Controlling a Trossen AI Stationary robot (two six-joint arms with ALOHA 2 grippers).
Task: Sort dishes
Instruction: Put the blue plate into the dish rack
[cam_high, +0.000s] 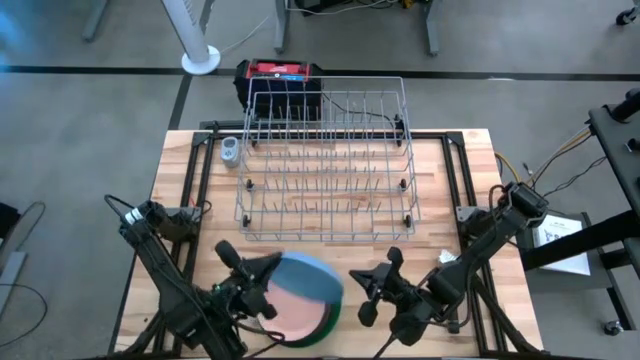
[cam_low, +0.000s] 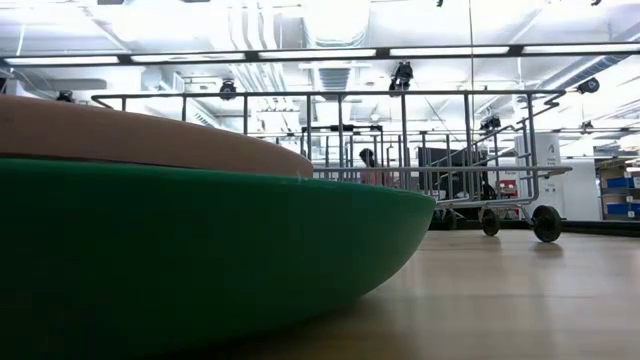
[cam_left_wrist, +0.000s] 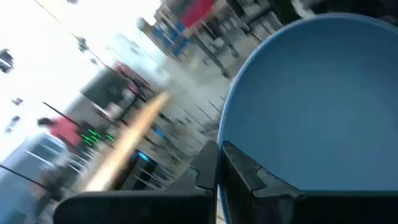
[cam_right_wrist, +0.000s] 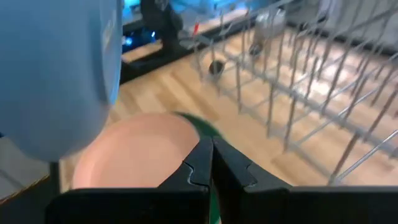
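Note:
My left gripper (cam_high: 262, 285) is shut on the light blue plate (cam_high: 310, 278) near the table's front edge. The plate also shows in the left wrist view (cam_left_wrist: 311, 93) and the right wrist view (cam_right_wrist: 50, 74). Below it the pale pink plate (cam_high: 295, 318) lies on the green plate (cam_low: 200, 260), whose underside rests on the table. My right gripper (cam_high: 357, 280) hangs shut and empty just right of the stack, its fingers (cam_right_wrist: 211, 149) pointing at it. The orange-brown plates do not show. My left gripper pinches the blue plate's rim (cam_left_wrist: 219, 140) on the plate's left side, one finger (cam_left_wrist: 242, 174) lying on the plate's inner face. The fingers come from the table's left. The plate is tilted and lifted clear above the pink plate.
The grey wire rack (cam_high: 325, 160) stands on small wheels across the table's middle and far part, beyond the stack. A small white-headed thing (cam_high: 230, 150) lies left of the rack. A black and red box (cam_high: 280, 75) stands behind the table.

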